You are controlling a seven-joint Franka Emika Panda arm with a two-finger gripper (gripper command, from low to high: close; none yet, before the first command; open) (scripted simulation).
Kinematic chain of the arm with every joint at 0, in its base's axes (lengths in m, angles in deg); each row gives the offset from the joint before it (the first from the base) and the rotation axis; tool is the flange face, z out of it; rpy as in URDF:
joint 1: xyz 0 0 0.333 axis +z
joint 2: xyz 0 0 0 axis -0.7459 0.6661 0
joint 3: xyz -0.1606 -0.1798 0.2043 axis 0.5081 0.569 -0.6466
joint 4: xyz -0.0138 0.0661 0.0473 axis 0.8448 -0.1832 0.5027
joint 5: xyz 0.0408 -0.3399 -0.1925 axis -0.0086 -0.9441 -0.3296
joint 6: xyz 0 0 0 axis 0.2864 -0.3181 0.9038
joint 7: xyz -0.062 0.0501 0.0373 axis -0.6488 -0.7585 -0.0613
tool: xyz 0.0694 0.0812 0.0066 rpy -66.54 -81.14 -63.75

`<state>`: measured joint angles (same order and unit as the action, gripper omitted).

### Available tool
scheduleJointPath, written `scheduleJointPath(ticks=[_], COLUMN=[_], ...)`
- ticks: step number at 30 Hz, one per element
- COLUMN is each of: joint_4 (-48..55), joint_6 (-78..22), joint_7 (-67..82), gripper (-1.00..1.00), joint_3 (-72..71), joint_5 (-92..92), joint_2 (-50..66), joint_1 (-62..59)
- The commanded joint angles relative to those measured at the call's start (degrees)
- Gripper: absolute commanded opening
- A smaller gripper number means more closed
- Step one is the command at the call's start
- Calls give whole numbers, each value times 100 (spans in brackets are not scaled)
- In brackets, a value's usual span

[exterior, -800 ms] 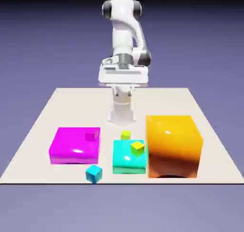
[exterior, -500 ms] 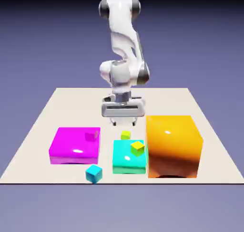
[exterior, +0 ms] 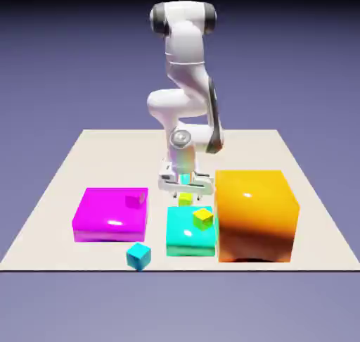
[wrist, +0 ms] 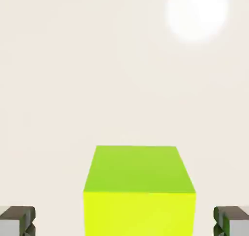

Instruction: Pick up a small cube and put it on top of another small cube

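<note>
In the exterior view, the gripper (exterior: 185,187) points down at the table (exterior: 63,186) and sits directly over the lime cube (exterior: 185,199), which rests on the table just behind the far edge of the flat cyan block (exterior: 188,233) and close to the far left corner of the large orange block (exterior: 256,214). The fingertips reach about the cube's top, so the remaining travel looks like a short straight descent; no sideways correction appears necessary. The cube shows no long axis, all visible faces being about equal. The teal cube (exterior: 139,255), the intended base for stacking, stands alone near the table's front edge, toward the exterior view's left of the cyan block and well apart from the gripper. 1 purer-yellow cube (exterior: 203,217) lies on top of the cyan block, and 1 small magenta cube (exterior: 133,200) lies on the flat magenta block (exterior: 109,216); neither is part of the task. In the hand view, the lime cube (wrist: 139,191) fills the lower middle, nearer the right one of the 2 grey fingertips (wrist: 17,221), which stand spread wide at either side with clear gaps to the cube's faces, so nothing is gripped. The cube's faces run square to the finger line. No brand, label or writing is legible in either view.
</note>
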<state>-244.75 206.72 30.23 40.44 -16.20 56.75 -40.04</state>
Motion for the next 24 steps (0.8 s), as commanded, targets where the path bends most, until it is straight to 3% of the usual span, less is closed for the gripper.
scheduleJointPath(ticks=[1,2,13,15,24], joint_4=[17,17,-170,-163,1688], joint_6=[166,166,-1639,-1733,-2267], joint_7=[126,126,-1244,-1302,-3133], gripper=[0,-100,-100,-100,-100], joint_3=[-60,-60,591,575,847], joint_5=[185,185,-1828,-1733,-810], joint_2=[189,189,-1867,-1969,-990], joint_1=[7,7,-72,-280,-935])
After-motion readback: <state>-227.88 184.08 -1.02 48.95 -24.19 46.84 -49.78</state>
